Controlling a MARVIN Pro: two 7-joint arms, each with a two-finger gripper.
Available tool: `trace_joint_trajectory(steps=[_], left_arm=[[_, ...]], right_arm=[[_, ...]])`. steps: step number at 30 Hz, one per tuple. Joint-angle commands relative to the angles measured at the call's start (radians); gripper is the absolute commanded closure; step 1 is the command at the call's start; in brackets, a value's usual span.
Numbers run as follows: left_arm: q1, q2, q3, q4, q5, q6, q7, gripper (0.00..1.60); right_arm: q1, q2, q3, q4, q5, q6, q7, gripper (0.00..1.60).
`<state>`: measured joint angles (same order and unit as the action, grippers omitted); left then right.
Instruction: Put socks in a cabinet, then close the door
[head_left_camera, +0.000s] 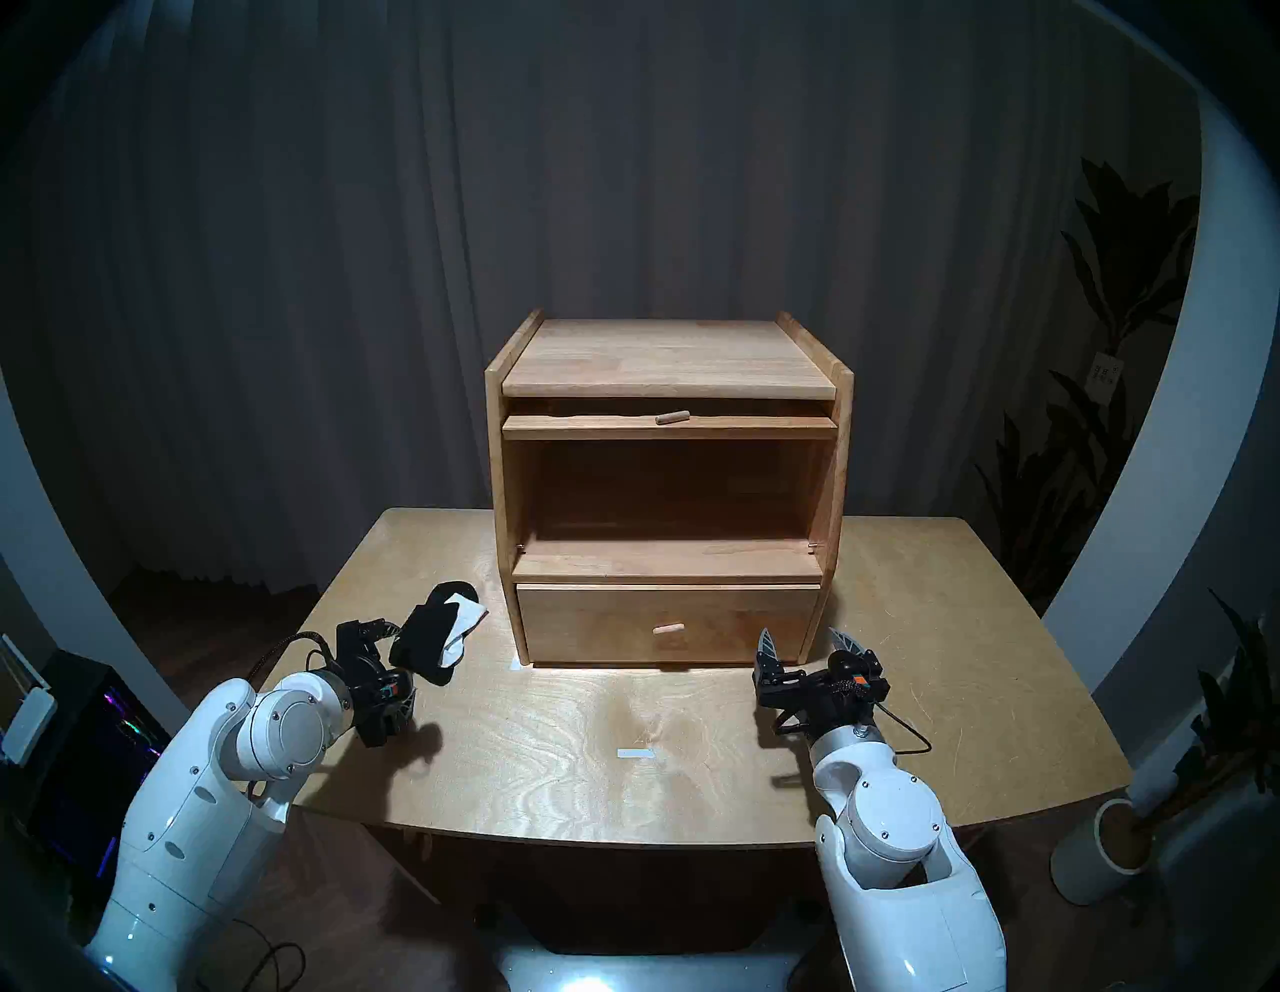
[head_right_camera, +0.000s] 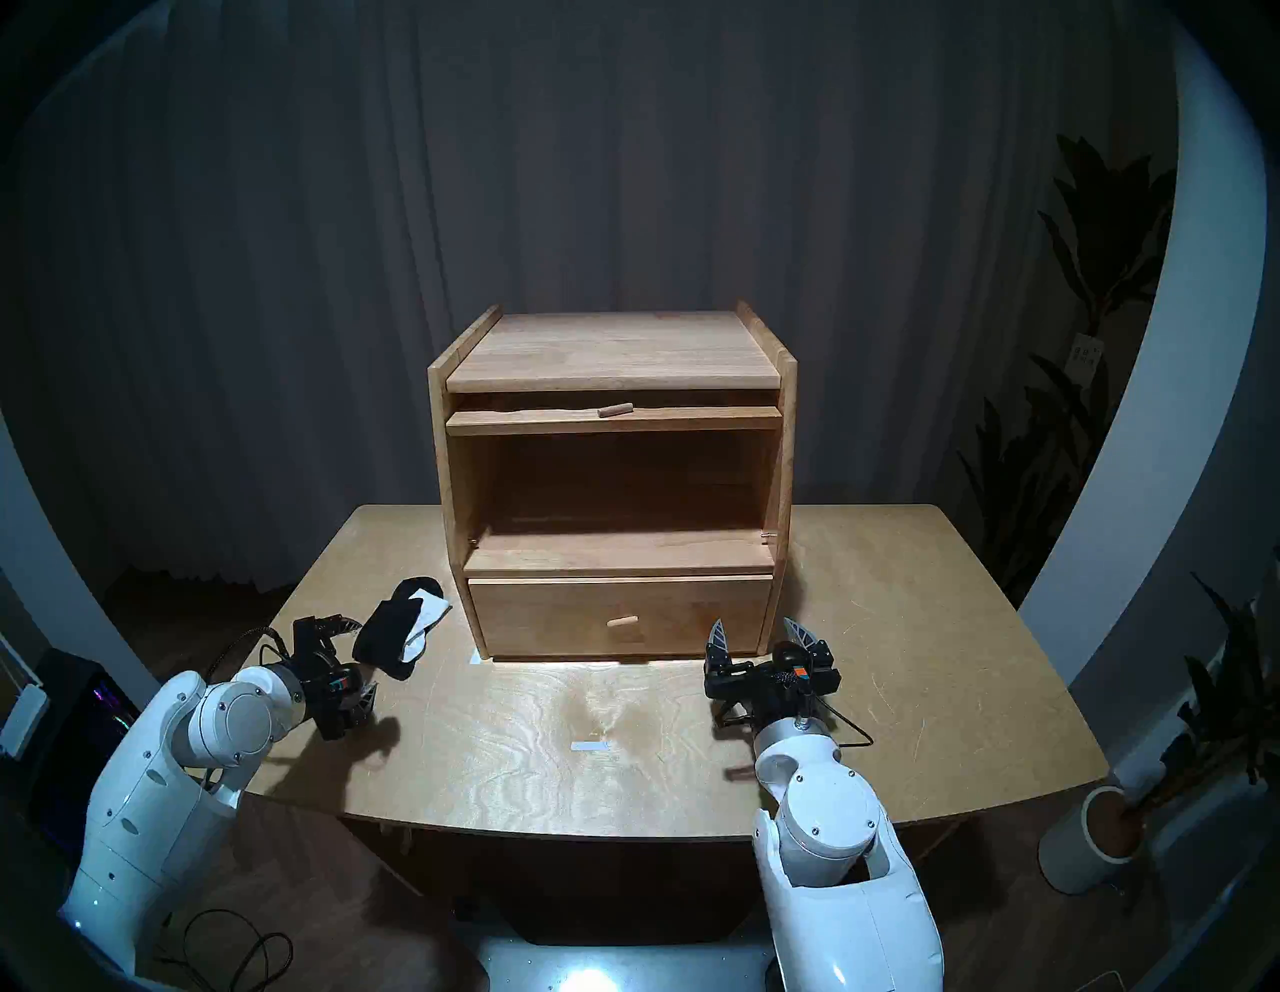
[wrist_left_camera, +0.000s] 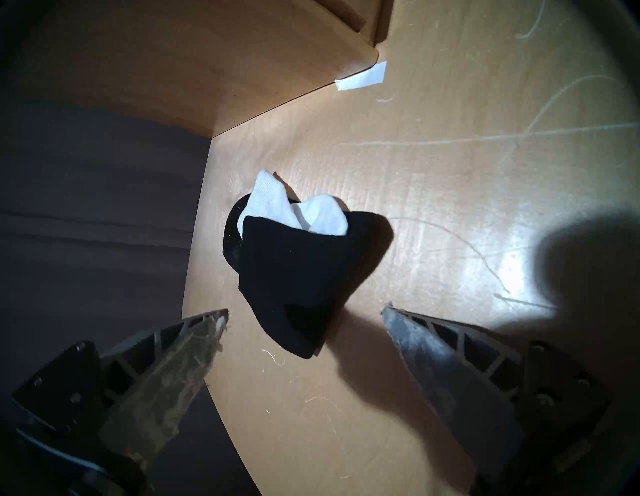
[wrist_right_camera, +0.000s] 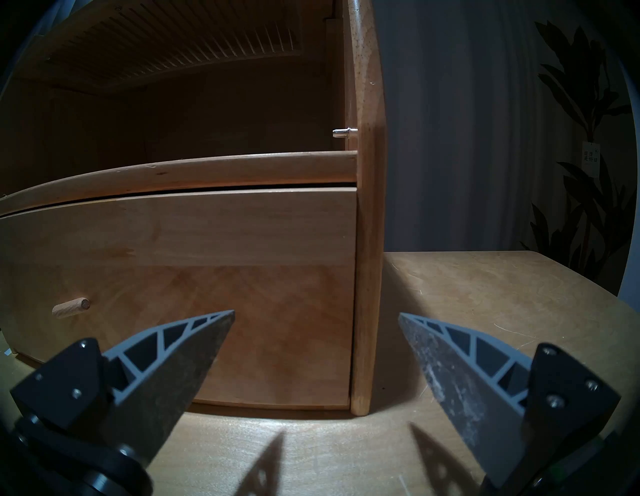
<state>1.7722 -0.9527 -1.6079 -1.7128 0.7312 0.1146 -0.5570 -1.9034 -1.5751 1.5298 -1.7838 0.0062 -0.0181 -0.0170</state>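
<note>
black knit socks (wrist_left_camera: 291, 277), white patch showing, lie bundled on the bench (head_left_camera: 692, 748) left of the cabinet (head_left_camera: 665, 485), apart from the left gripper (wrist_left_camera: 304, 313), jaws wide; likely light, limp, compressible, best pinched across the thick black fold; right gripper (wrist_right_camera: 317, 318) wide, empty

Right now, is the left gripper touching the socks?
Apart. The left wrist view shows the open left gripper short of the socks, bare table beside both fingertips.

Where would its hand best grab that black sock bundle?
Probably the thick black middle of the socks, coming from above with the open left hand. The bundle lies loose on the table; its white patch looks thinner and might slip.
</note>
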Motion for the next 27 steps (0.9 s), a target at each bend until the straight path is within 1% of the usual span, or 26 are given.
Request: trace_joint_trajectory(steps=[1,4,6,10,14,16,17,19,20,21,22,24,27], left_arm=[[-0.073,0.005,0.022,0.047,-0.008,-0.029,-0.011,0.0],[-0.106,0.004,0.025,0.071,-0.033,-0.049,-0.031,0.0],[-0.128,-0.005,0.019,0.08,-0.056,-0.049,-0.043,0.0],[-0.171,0.001,0.031,0.107,-0.078,-0.076,-0.068,0.0],[-0.211,-0.006,0.054,0.144,-0.081,-0.092,-0.073,0.0],[-0.229,-0.009,0.075,0.17,-0.06,-0.103,-0.053,0.0],[-0.23,-0.005,0.097,0.178,-0.011,-0.106,-0.016,0.0],[-0.231,-0.014,0.115,0.199,0.019,-0.113,0.026,0.0],[-0.231,-0.029,0.11,0.215,0.005,-0.119,0.043,0.3],[-0.231,-0.041,0.111,0.231,0.001,-0.118,0.055,1.07],[-0.229,-0.043,0.118,0.24,0.01,-0.12,0.065,1.6],[-0.218,-0.064,0.112,0.26,-0.001,-0.119,0.095,1.6],[-0.183,-0.093,0.09,0.249,-0.022,-0.105,0.138,1.6]], right_arm=[[0.0,0.0,0.001,-0.027,0.0,-0.004,0.0,0.0],[0.001,0.0,0.001,-0.027,0.0,-0.004,0.0,0.0],[0.001,0.0,0.001,-0.027,0.0,-0.004,0.0,0.0],[0.001,0.0,0.001,-0.027,0.0,-0.004,0.0,0.0],[0.001,0.0,0.001,-0.027,0.0,-0.004,0.0,0.0],[0.001,0.0,0.001,-0.027,0.0,-0.004,0.0,0.0],[0.001,0.0,0.001,-0.027,0.0,-0.004,0.0,0.0],[0.001,0.0,0.001,-0.027,0.0,-0.004,0.0,0.0],[0.001,0.0,0.001,-0.027,0.0,-0.004,0.0,0.0],[0.0,0.0,0.001,-0.027,0.0,-0.004,0.0,0.0],[0.0,0.0,0.001,-0.027,0.0,-0.004,0.0,0.0],[0.0,0.0,0.001,-0.028,0.0,-0.004,0.0,0.0],[0.0,0.0,0.001,-0.027,0.0,-0.004,0.0,0.0]])
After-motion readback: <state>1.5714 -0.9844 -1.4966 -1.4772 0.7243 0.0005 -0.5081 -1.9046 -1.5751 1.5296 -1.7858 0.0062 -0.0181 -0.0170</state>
